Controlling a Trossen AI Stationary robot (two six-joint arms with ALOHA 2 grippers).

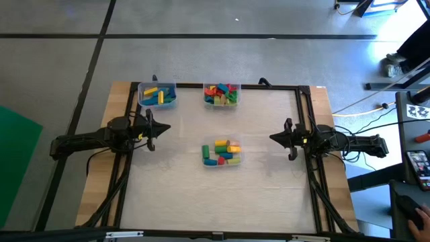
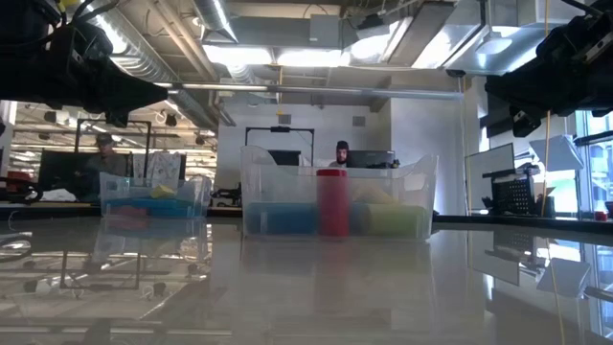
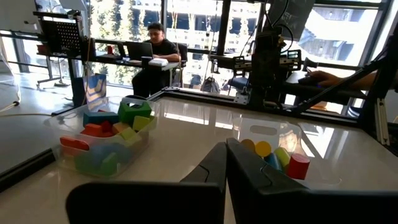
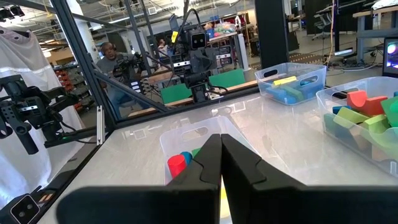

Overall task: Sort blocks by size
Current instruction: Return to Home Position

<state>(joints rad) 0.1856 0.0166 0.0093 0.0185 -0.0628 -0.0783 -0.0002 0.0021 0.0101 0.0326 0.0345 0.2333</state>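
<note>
The blocks lie in three clear tubs. One tub [image 1: 222,153] stands at the table's middle with mixed blocks, among them a red cylinder [image 2: 331,201]. A second tub [image 1: 157,95] at the far left holds blue and yellow blocks. A third tub [image 1: 222,94] at the far middle holds red, green and yellow ones. My left gripper [image 1: 166,128] hovers shut at the table's left side, pointing level toward the middle. My right gripper [image 1: 272,137] hovers shut at the right side, facing it. In the wrist views the left fingers [image 3: 226,155] and the right fingers [image 4: 220,149] are pressed together with nothing between them.
A dark metal frame [image 1: 304,121] runs around the white work surface. Bare surface lies between each gripper and the middle tub, and along the near side. People sit at desks beyond the table [image 3: 155,50], and a hand [image 3: 323,78] rests beyond the right arm's base.
</note>
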